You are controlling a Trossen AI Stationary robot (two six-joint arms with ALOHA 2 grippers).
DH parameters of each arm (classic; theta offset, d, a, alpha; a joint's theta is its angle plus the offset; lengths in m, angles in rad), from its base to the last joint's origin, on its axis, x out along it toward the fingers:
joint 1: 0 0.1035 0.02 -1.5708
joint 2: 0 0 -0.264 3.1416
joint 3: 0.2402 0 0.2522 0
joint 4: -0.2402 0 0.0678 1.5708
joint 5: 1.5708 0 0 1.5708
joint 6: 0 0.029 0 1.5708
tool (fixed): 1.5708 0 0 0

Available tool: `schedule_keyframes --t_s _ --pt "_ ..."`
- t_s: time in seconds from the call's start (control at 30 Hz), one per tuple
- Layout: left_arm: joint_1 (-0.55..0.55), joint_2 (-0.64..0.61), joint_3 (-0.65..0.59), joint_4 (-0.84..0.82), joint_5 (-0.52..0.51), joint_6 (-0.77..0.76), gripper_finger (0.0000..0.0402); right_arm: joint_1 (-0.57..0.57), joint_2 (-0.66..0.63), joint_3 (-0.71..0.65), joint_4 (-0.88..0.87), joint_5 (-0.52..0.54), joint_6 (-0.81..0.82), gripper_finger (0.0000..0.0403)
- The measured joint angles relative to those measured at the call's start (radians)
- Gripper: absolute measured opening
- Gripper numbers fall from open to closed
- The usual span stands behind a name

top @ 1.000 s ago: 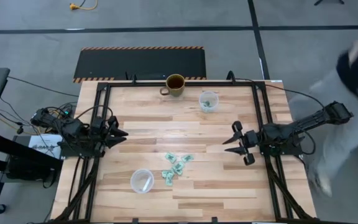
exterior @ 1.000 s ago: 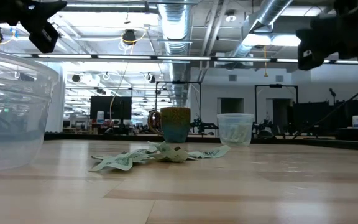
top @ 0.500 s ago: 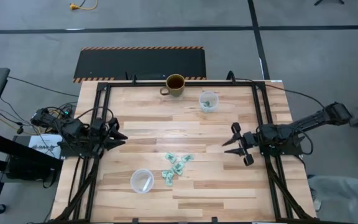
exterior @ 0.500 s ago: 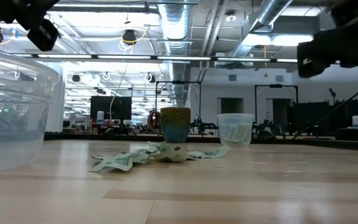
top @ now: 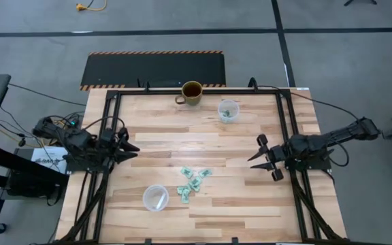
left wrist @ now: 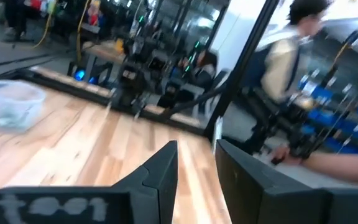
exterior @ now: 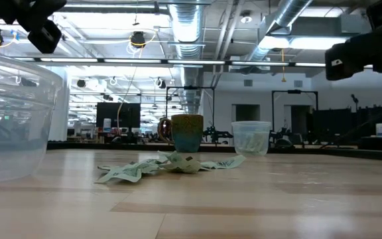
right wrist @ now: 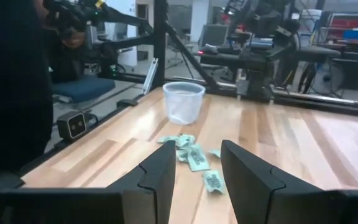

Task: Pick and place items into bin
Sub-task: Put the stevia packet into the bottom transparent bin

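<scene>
Several pale mint-green wrapped items (top: 192,181) lie in a loose heap on the wood table, near its near-middle; they also show in the low view (exterior: 171,164) and the right wrist view (right wrist: 194,155). A clear plastic cup (top: 155,197) stands just left of the heap. My left gripper (top: 136,149) hovers open at the table's left side, pointing right. My right gripper (top: 250,158) hovers open at the right side, pointing left toward the heap. Both wrist views show a gap between the fingers (left wrist: 196,146) (right wrist: 197,146).
A second clear cup (top: 228,110) with something pale green inside stands near the far edge, beside a brown mug (top: 192,92). Black frame rails (top: 286,129) run along the table's sides. A person (left wrist: 297,43) shows beyond the table's right side in the left wrist view.
My right gripper has barely moved, still open. A person who stood at the right of the high view has gone out of that view. The items and cups have not moved.
</scene>
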Motion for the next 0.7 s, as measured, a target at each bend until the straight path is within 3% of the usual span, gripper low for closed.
schedule_keyframes --t_s 0.27,0.7 --pt "0.000 0.204 0.239 -0.250 0.039 0.087 0.0098 -0.062 -0.165 0.000 -0.236 0.001 0.029 0.0123" --pt "0.000 0.455 0.523 -0.419 0.105 0.323 0.0098 -0.099 -0.195 -0.001 -0.233 0.004 0.011 0.0123"
